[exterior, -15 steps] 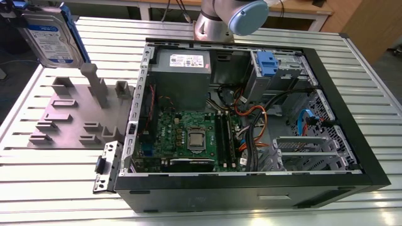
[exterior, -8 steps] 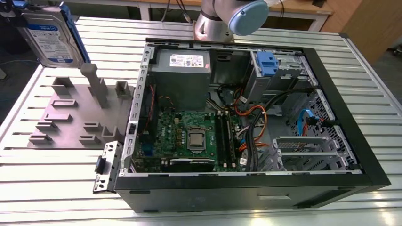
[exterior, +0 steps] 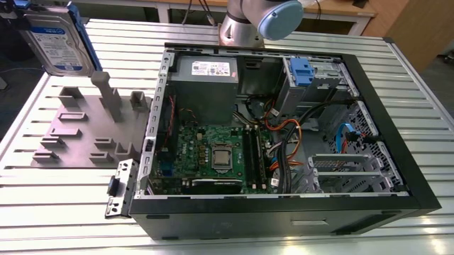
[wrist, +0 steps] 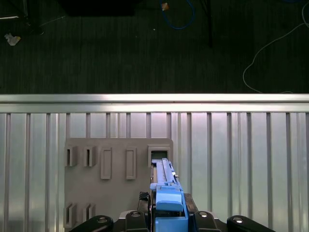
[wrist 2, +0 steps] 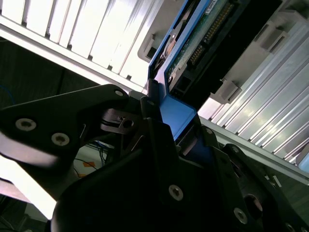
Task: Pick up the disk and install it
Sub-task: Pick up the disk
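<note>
The disk (exterior: 57, 37), a silver-grey drive with a white-and-blue label in a blue carrier, hangs upright in the air at the exterior view's upper left, above the grey fixture plate (exterior: 78, 127). In the second wrist view my gripper (wrist 2: 177, 120) is shut on the carrier's blue end, with a black finger (wrist 2: 152, 104) on either side and the disk's green board (wrist 2: 203, 34) beyond. The first wrist view looks along the disk's edge (wrist: 164, 176), which is clamped in my gripper (wrist: 166, 209) over the plate's slot (wrist: 158, 154).
An open computer case (exterior: 397, 154) lies on the ribbed aluminium table (exterior: 64, 207), with a grey power-supply box (exterior: 206, 69), a motherboard (exterior: 212, 154), cables and a drive bay with a blue clip (exterior: 301, 71). The arm's base (exterior: 255, 21) stands behind the case. The table's edge (wrist: 154, 99) drops to dark floor.
</note>
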Action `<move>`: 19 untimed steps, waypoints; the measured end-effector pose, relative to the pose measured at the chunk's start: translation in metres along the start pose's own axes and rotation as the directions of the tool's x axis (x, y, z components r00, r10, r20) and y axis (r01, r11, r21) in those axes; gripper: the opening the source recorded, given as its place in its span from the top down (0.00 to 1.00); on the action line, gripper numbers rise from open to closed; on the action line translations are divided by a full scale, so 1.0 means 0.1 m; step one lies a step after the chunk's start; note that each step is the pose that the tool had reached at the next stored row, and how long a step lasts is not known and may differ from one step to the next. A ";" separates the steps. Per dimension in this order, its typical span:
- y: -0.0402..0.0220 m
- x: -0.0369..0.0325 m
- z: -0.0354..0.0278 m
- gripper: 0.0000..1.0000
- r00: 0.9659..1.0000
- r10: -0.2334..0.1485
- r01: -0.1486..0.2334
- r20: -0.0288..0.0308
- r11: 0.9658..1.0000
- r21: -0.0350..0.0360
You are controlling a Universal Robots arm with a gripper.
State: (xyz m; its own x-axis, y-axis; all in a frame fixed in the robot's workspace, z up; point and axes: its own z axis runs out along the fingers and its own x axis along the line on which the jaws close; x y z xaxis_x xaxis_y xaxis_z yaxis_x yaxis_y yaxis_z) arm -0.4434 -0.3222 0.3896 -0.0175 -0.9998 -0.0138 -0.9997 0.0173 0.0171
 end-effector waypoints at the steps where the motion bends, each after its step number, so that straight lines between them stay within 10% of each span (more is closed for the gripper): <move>1: 0.000 0.000 -0.005 0.64 1.000 0.000 0.000 0.000 1.000 0.000; 19: 0.002 -0.001 -0.042 0.64 1.000 0.000 0.000 0.000 1.000 0.000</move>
State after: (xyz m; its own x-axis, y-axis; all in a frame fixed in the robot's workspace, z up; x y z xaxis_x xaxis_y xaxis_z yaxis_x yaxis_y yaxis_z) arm -0.4435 -0.3222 0.3937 -0.0175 -0.9998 -0.0138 -0.9997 0.0173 0.0171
